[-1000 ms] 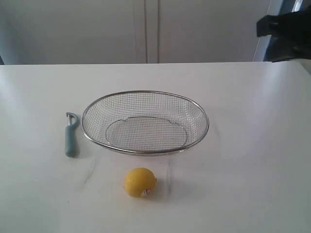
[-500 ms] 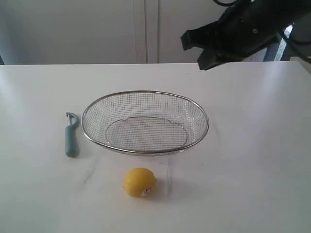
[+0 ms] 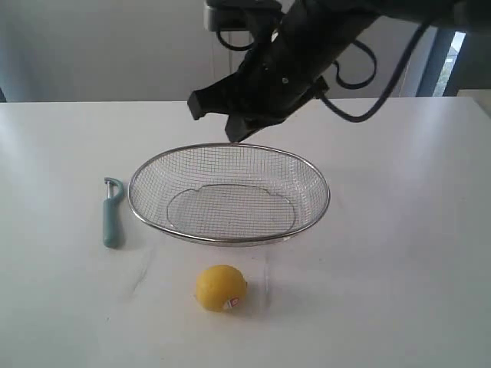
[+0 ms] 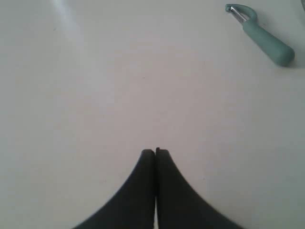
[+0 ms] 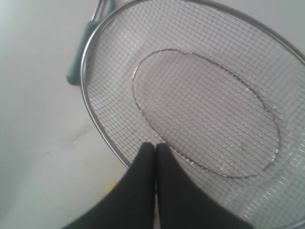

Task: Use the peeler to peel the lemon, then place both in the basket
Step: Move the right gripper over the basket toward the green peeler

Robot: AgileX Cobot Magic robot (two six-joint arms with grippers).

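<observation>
The yellow lemon [image 3: 221,287] with its small sticker lies on the white table in front of the wire basket [image 3: 230,240], which holds nothing. The teal peeler [image 3: 112,215] lies left of the basket. My right gripper [image 3: 230,126] hangs above the basket's far rim, fingers shut and holding nothing. Its wrist view looks down on the basket's mesh [image 5: 205,105], past the right gripper [image 5: 155,145], with the peeler handle [image 5: 78,57] beyond the rim and a sliver of lemon [image 5: 108,191]. The left gripper [image 4: 155,151] is shut over bare table, well away from the peeler [image 4: 262,36].
The white table [image 3: 399,230] extends wide on both sides of the basket. A pale wall with cabinet doors [image 3: 115,46] stands behind it. The right arm's black body and cables [image 3: 345,46] cross the upper middle of the exterior view.
The right arm has swept in from the upper right corner to above the basket's far rim. The lemon, peeler and basket have not moved.
</observation>
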